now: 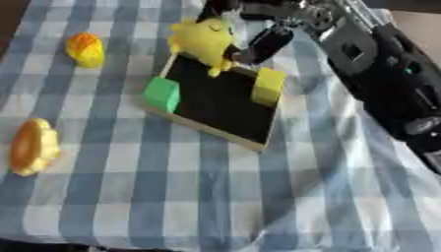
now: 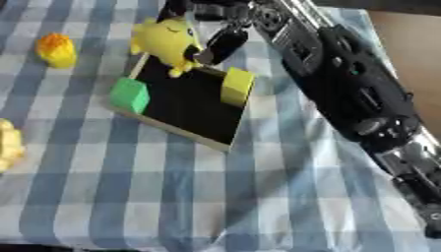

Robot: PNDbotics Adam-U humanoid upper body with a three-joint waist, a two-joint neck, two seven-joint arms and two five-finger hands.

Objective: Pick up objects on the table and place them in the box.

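Work surface and surroundings
A blue-and-white checked cloth (image 1: 112, 197) covers the counter; a plain tan surface (image 2: 413, 44) shows at upper right.

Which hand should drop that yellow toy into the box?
The right hand: it already holds the yellow toy over the far edge of the box. The left hand is nowhere in view.

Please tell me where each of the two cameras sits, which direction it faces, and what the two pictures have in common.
Left eye view: in the head, looking down at the checked tablecloth; the right arm enters from upper right.
Right eye view: beside it, facing the same way; more of that arm shows.
Both share: the right robot hand holding a yellow plush toy over the box, which holds a green block and a yellow block.
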